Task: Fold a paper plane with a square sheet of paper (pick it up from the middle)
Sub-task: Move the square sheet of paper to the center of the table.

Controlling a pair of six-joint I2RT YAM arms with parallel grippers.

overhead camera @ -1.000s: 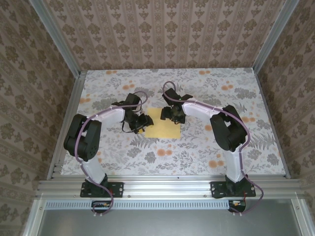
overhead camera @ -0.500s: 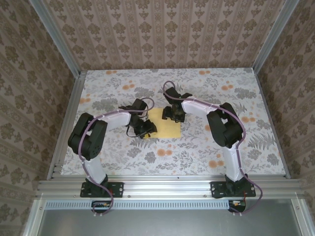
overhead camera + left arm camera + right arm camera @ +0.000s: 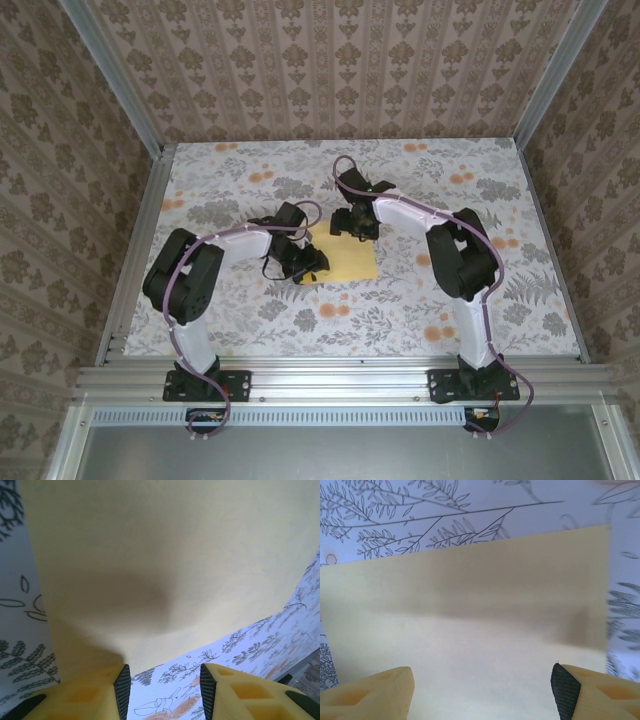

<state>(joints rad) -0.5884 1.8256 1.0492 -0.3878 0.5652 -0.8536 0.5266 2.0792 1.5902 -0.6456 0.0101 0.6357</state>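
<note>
The square sheet of paper [image 3: 348,262], pale yellow, lies flat on the flowered tablecloth [image 3: 420,300] in the middle of the table, with no crease visible. The paper plane is out of view. My left gripper [image 3: 309,266] sits low at the sheet's near-left corner. In the left wrist view the sheet [image 3: 165,565] spreads ahead of the open left gripper [image 3: 165,690], with only tablecloth between its fingers [image 3: 92,695]. My right gripper [image 3: 352,226] hangs over the sheet's far edge. In the right wrist view it [image 3: 482,690] stands wide open just above the sheet [image 3: 470,630].
Aluminium rails [image 3: 135,250] and wallpapered walls close in the table on the left, right and far sides. Orange flower prints [image 3: 335,312] dot the cloth around the sheet. Both arms arch inward from their bases at the near edge.
My left gripper has moved right, up to the sheet's near-left corner. The sheet has shifted slightly to the right. My right gripper has edged toward the far side.
</note>
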